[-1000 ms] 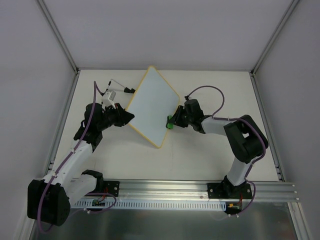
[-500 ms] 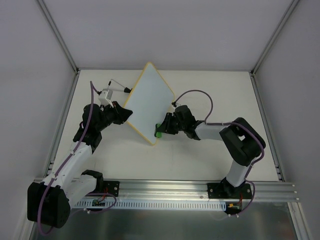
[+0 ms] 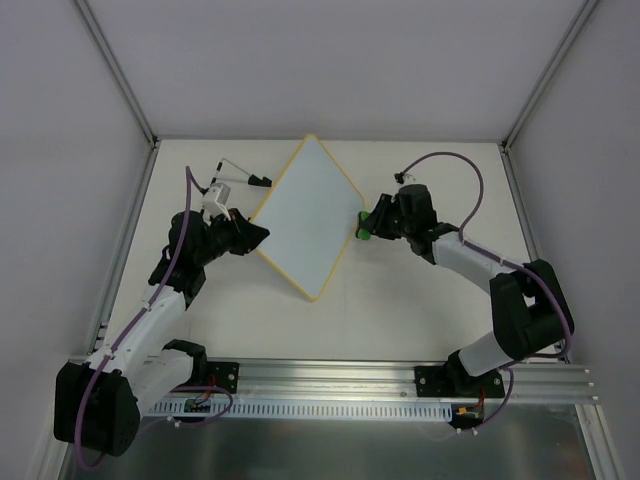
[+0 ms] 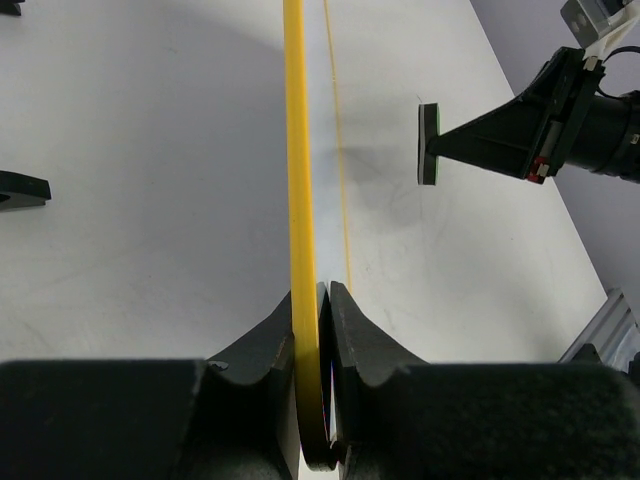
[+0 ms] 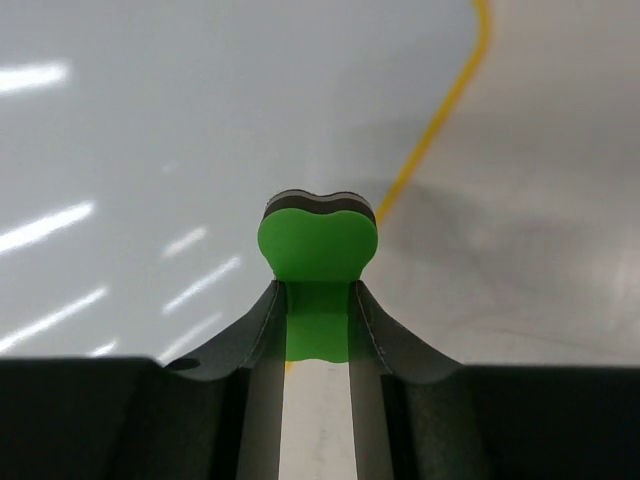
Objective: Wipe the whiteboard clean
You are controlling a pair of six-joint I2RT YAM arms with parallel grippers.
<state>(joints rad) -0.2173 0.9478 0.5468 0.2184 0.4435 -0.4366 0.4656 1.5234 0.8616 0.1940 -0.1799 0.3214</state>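
Since 0.5 s ago my right pincer (image 3: 372,226), clamped on the green eraser (image 5: 318,240), has pulled just clear of the whiteboard (image 3: 305,215), which my left pincer (image 4: 320,300) grips by its rim between closed jaws; light, stiff, slick, I judge, so a rim-hold suits.

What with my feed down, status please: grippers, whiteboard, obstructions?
Left gripper shut on whiteboard rim. Right gripper shut on green eraser, off the board. No writing visible. Nothing between them.
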